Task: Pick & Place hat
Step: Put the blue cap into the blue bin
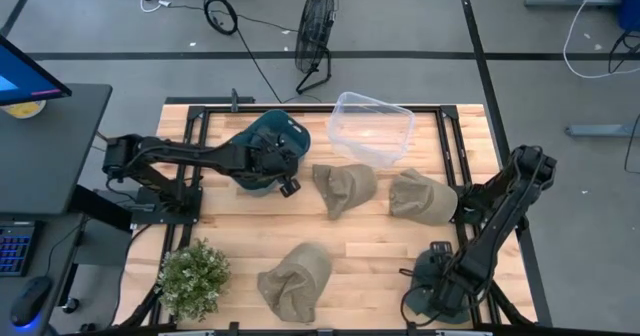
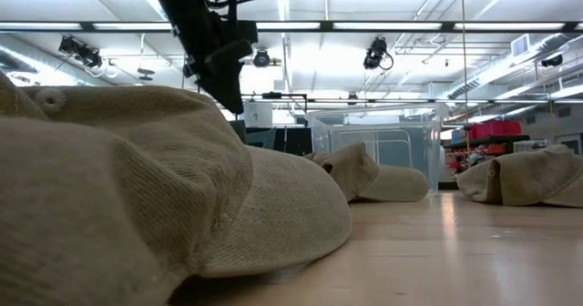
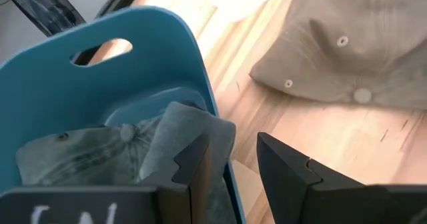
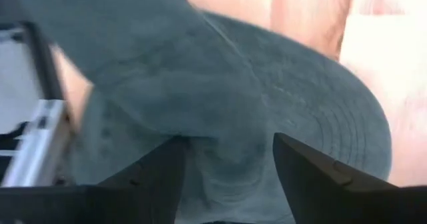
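A teal bin [image 1: 272, 148] stands at the table's far left and holds a grey-green hat [image 3: 100, 151]. My left gripper [image 1: 286, 176] is open at the bin's near right rim, one finger [image 3: 193, 167] inside the bin over the hat's brim and one [image 3: 287, 174] outside. Three tan hats lie on the table: two in the middle [image 1: 345, 186] [image 1: 422, 196] and one near the front [image 1: 295, 281]. My right gripper [image 1: 432, 281] is open, low over a dark grey-green hat [image 4: 267, 97] at the front right. My left gripper has its fingers on either side of the bin's wall [image 3: 217, 127], coming from above. I cannot tell whether they touch the wall or the hat's brim [image 3: 187, 124]. My right gripper's fingers point down on either side of the dark hat's crown [image 4: 227, 137], and I cannot tell whether they touch it.
A clear plastic container [image 1: 372, 128] stands at the far edge, right of the bin. A potted plant [image 1: 192, 276] stands at the front left. A black frame [image 1: 200, 116] runs round the table's edges. Bare wood shows between the tan hats.
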Motion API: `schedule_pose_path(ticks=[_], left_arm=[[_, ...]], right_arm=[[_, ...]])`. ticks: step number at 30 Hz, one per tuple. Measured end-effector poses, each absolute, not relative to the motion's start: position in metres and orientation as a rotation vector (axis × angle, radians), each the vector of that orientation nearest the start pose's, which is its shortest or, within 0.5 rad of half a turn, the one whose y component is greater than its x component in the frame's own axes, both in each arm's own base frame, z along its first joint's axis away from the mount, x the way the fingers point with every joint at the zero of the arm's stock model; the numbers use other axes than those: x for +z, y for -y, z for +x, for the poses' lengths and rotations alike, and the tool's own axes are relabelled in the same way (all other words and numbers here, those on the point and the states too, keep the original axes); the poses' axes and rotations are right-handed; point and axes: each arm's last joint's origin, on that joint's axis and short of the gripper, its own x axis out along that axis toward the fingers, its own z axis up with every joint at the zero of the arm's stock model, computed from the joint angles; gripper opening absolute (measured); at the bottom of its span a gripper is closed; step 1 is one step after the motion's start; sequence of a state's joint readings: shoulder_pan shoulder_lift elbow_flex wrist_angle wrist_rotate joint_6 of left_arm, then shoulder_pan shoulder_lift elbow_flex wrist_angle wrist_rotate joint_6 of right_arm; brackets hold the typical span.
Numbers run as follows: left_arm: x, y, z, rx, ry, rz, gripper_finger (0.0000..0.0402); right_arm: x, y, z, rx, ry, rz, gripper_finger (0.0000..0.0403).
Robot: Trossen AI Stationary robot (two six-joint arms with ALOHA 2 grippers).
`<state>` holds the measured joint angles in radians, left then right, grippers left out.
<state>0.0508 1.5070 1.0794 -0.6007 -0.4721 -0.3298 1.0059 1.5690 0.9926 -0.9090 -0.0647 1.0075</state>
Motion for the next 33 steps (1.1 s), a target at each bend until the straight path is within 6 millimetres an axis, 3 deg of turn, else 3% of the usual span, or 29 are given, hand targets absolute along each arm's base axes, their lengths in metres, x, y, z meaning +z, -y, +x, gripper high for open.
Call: schedule_pose_path(ticks=[7, 12, 14, 20, 25, 28, 33], left_arm=[[0.238, -0.025, 0.3, 0.624, -0.925, -0.071, 0.0126], [0.238, -0.024, 0.3, 0.623, -0.923, -0.07, 0.0126], [0.238, -0.022, 0.3, 0.605, -0.925, -0.079, 0.0126], [0.239, -0.004, 0.306, 0.418, -0.906, -0.283, 0.0126], [0.247, 0.019, 0.317, 0.222, -0.802, -0.296, 0.0126], [0.254, 0.029, 0.322, 0.179, -0.716, -0.32, 0.0126], [0.263, 0.04, 0.329, 0.168, -0.59, -0.54, 0.0126]], right_arm=[[0.176, -0.228, 0.14, 0.126, -1.599, -0.02, 0.0169], [0.176, -0.228, 0.14, 0.186, -1.593, -0.08, 0.0043], [0.176, -0.228, 0.14, 0.222, -1.587, -0.11, 0.0015], [0.192, -0.236, 0.15, 0.389, -1.451, -0.287, 0.0007], [0.217, -0.242, 0.171, 0.499, -1.172, -0.623, 0.0005], [0.229, -0.242, 0.185, 0.483, -0.993, -0.863, 0.0003], [0.238, -0.227, 0.213, 0.316, -0.829, -1.183, 0.0003]])
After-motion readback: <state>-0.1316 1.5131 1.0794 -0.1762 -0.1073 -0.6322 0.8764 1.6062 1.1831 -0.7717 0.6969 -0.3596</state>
